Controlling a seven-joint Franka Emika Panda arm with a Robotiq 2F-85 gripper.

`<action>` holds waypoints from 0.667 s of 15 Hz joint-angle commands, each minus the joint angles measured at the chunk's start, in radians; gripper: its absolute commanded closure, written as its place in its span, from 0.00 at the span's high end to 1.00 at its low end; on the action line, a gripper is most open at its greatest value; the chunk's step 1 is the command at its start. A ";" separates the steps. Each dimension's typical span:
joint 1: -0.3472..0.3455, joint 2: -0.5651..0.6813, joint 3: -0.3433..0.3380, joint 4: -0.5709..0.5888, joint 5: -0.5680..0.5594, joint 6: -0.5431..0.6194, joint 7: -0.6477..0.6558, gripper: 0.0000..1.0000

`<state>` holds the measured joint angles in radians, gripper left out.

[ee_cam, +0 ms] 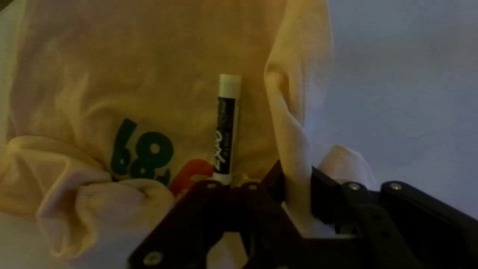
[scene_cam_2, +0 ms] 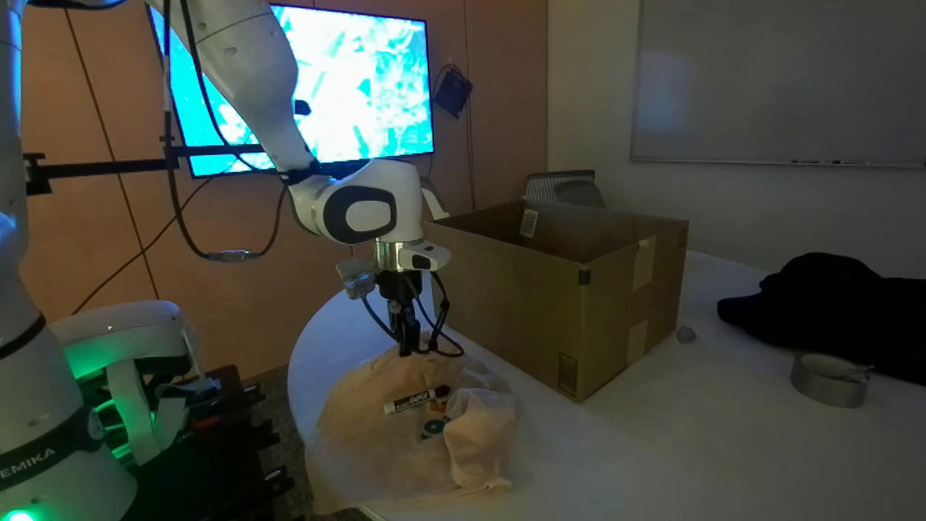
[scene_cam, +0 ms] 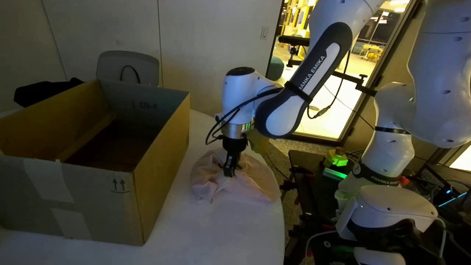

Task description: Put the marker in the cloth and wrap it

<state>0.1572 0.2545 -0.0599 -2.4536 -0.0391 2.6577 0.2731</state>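
The pale pink cloth (scene_cam: 254,186) lies rumpled near the edge of the white table, and it shows in an exterior view (scene_cam_2: 369,449). In the wrist view the cloth (ee_cam: 149,82) has green and red print, a crumpled part at lower left and a raised fold at right. The white marker (ee_cam: 226,127) with a black label lies on the flat part, left of that fold; it also shows in an exterior view (scene_cam_2: 416,400). My gripper (ee_cam: 298,186) points down with its fingers pressed on both sides of the fold. It does not touch the marker.
A large open cardboard box (scene_cam: 162,176) stands on the table (scene_cam: 224,232) beside the cloth. A grey tape roll (scene_cam_2: 828,380) and a black garment (scene_cam_2: 832,311) lie beyond the box. The table's rounded edge runs close to the cloth on the robot's side.
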 commanded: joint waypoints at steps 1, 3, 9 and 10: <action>-0.028 -0.047 -0.047 -0.036 -0.060 0.001 0.089 0.03; -0.048 -0.021 -0.065 -0.021 -0.065 -0.003 0.115 0.03; -0.080 0.043 -0.085 0.006 -0.038 -0.008 0.151 0.37; -0.084 0.041 -0.082 0.003 -0.034 -0.008 0.145 0.44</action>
<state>0.0821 0.2846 -0.1466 -2.4660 -0.0856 2.6560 0.4066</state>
